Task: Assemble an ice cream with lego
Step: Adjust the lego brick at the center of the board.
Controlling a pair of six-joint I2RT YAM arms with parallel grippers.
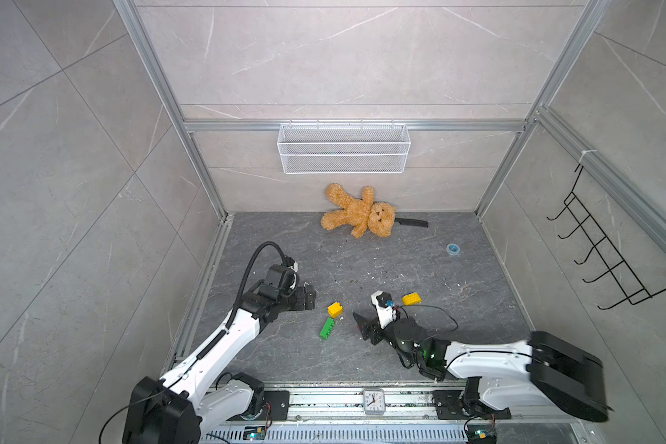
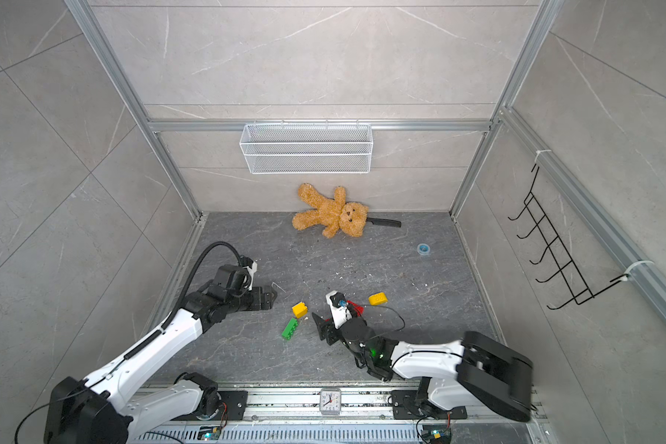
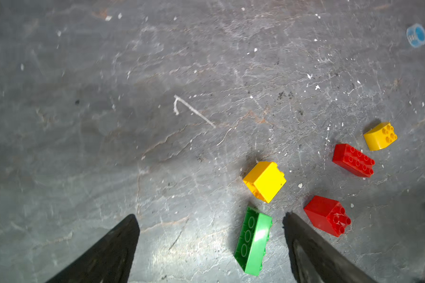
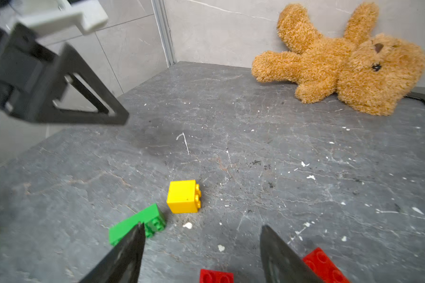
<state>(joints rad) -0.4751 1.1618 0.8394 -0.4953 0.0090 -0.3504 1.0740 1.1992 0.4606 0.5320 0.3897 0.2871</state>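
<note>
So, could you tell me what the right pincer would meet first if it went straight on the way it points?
Most likely the table top well beyond the square yellow brick, as the open right pincer points nearly level; the green brick sits slightly aside. Depth is unclear.

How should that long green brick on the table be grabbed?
Probably from above, pinching the green brick at mid-length across its narrow width. It lies tipped on its long side, smooth side up, so the jaws would close on its studded and hollow faces.
</note>
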